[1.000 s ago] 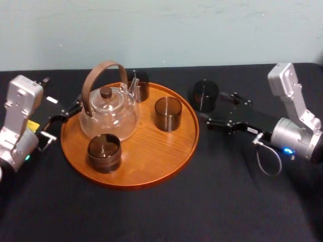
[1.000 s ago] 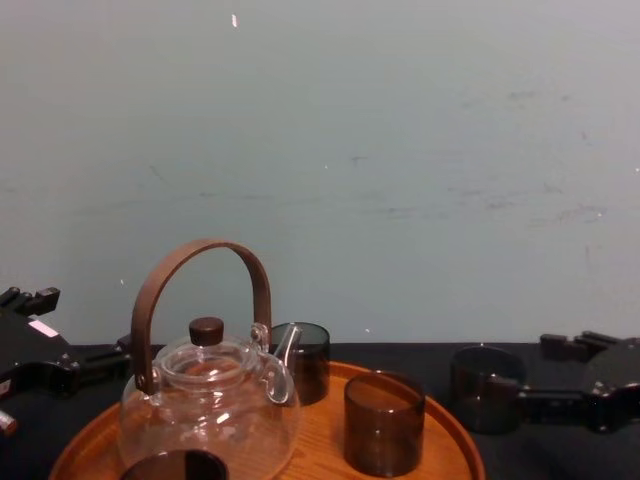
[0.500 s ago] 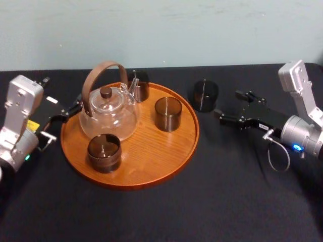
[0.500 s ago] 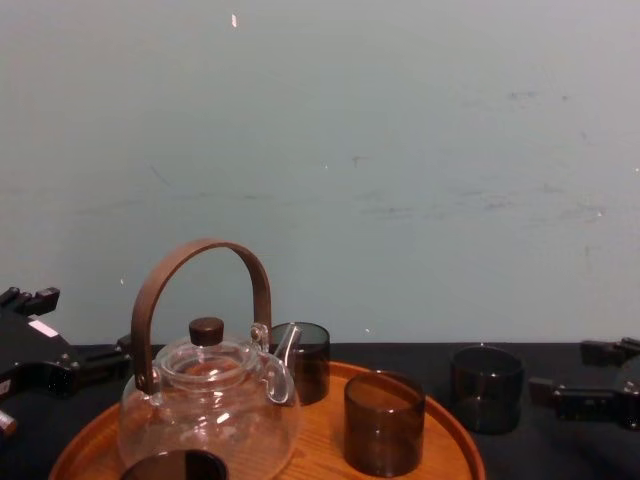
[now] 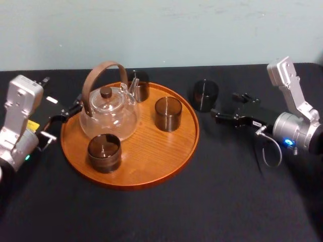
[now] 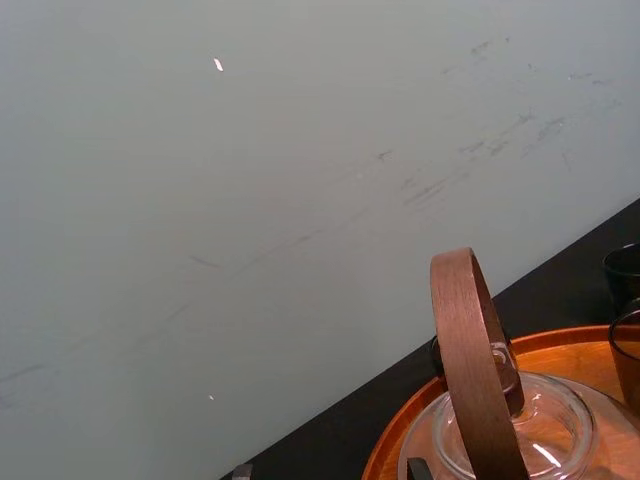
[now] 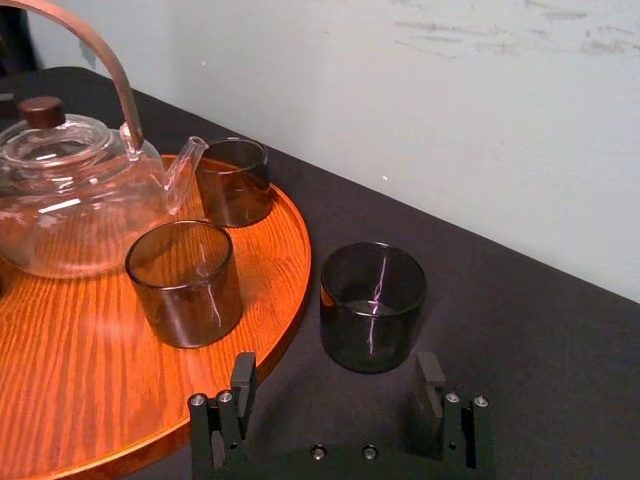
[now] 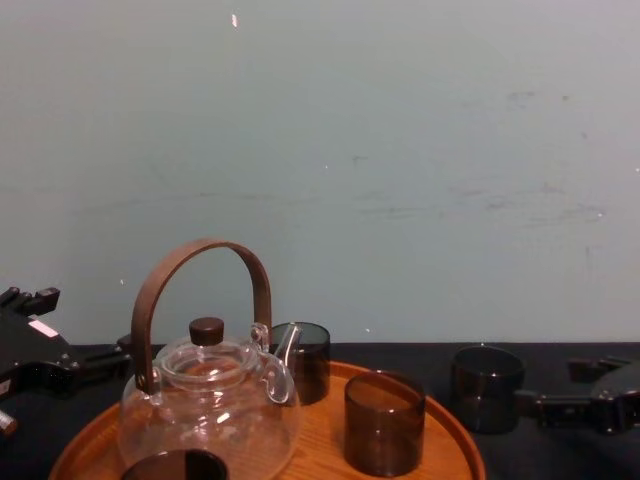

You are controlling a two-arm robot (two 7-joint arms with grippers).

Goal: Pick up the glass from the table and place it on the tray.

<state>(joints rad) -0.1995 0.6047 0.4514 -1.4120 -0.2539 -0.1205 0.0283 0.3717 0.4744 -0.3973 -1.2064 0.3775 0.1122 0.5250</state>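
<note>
Black matte bench: round wooden tray rests left of centre; one dark glass stands just beside its right rim

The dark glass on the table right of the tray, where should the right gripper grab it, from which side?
Grip the glass across its straight side wall at mid-height, coming level from the robot's right, where the open right gripper faces it. It stands upright, short and round, clear of the tray. The left gripper idles left of the tray.
</note>
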